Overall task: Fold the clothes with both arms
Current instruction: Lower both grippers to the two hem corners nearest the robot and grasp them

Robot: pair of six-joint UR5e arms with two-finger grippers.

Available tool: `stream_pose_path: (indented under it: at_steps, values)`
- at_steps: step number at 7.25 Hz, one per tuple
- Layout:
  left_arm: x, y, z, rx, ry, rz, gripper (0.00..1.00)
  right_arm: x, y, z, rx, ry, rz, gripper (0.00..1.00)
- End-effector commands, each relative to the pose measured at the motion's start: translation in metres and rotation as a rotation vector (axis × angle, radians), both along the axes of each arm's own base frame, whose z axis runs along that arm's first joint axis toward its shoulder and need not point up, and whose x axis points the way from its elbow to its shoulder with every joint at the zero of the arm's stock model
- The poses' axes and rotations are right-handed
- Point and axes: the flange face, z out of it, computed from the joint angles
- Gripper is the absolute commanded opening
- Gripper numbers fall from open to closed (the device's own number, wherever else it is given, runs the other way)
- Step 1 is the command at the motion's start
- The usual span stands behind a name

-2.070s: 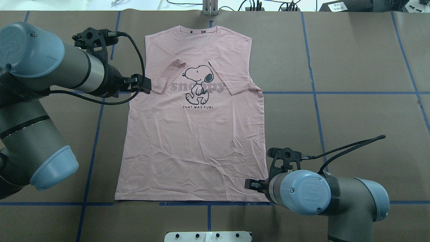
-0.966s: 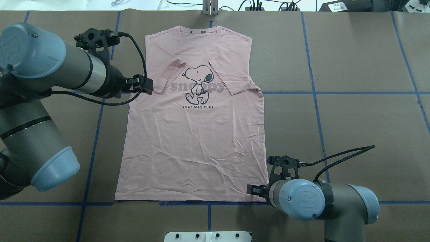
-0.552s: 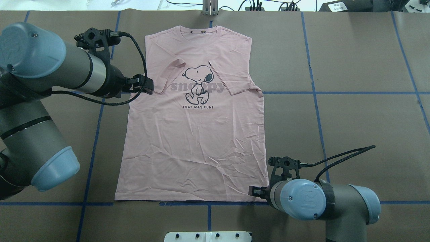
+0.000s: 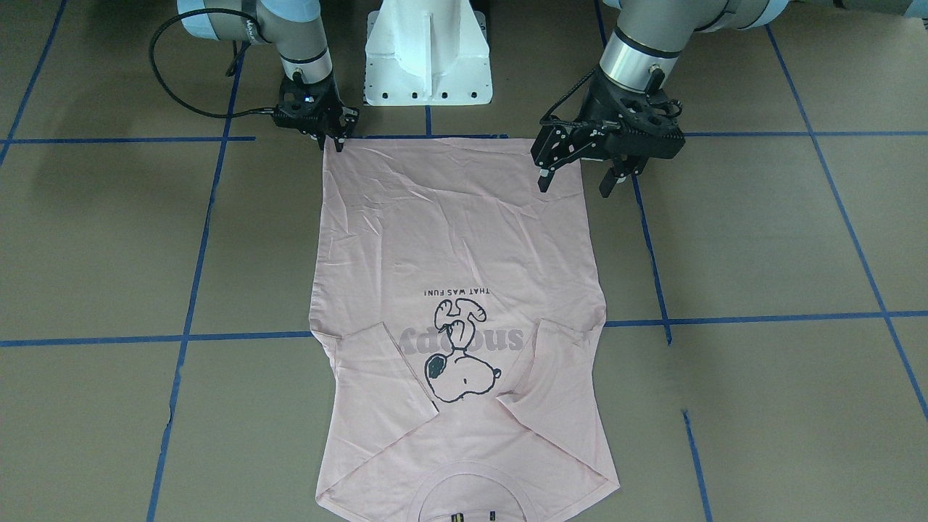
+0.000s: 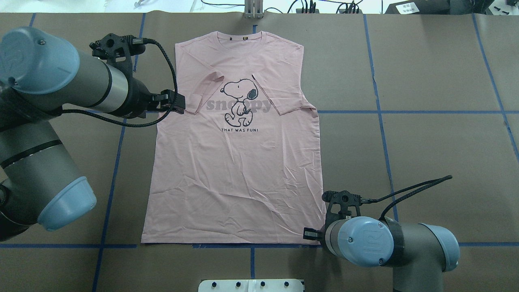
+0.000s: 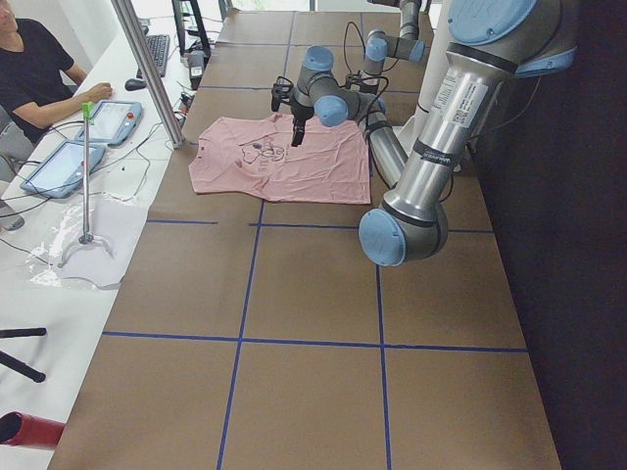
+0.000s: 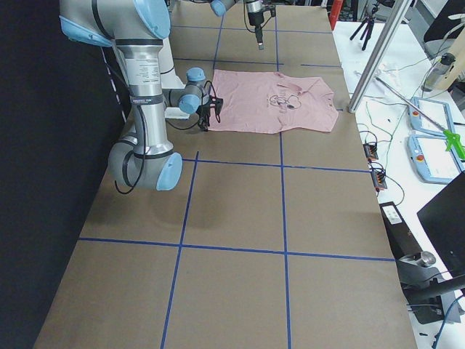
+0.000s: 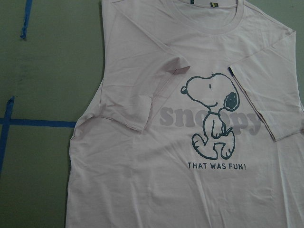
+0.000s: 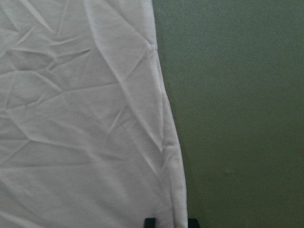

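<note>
Pale pink T-shirt point(image 5: 235, 170) lay flat and print-up at centre of the overhead frame, on the brown counter point(image 5: 425, 142). Its collar was toward the top edge and its hem along the blue tape line point(image 5: 170, 245) near the bottom. Judged step: taking hold of the hem for a bottom-to-collar fold. To do it well, the lower finger should slide under both fabric layers at the hem corner point(image 5: 318, 240) without ploughing the cloth inward. Closing should come only once the edge sits fully between the jaws. The opposite corner at lower left needs a matching hold. Both corners should then rise level and go up-frame with the hem taut, so the tucked sleeves are not dragged open. Appearance: both short sleeves were folded in over the chest, left sleeve point(image 5: 202, 91) slightly curled at its tip, right sleeve point(image 5: 279, 95) flatter. The Snoopy print point(image 5: 240, 101) and grey lettering were not covered by the sleeves. The lower half was creased in many shallow wrinkles, and the side edge waved slightly in the right wrist view. Right gripper point(image 4: 330, 141) sat at the hem corner, jaws a little apart and straddling the shirt's edge, not visibly clamped. Left gripper point(image 4: 575, 181) hung clear above the cloth, jaws spread wide and empty.
</note>
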Motion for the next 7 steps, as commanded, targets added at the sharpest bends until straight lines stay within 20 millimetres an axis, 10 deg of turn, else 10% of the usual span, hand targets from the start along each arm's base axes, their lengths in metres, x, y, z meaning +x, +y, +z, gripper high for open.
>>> stream_pose_path:
  at_steps: [1,4,7]
  values:
    - [0.0,0.0,-0.002,0.002,0.003,-0.001,1.0,0.003,-0.001,-0.008,0.003,-0.019,0.004,0.0]
    - [0.012,0.013,0.029,-0.14,-0.003,-0.042,1.0,0.011,0.0,-0.025,0.012,-0.055,0.007,0.0]
    - [0.114,0.133,0.083,-0.375,-0.064,-0.106,1.0,0.019,-0.016,-0.031,0.023,-0.067,0.043,0.0]
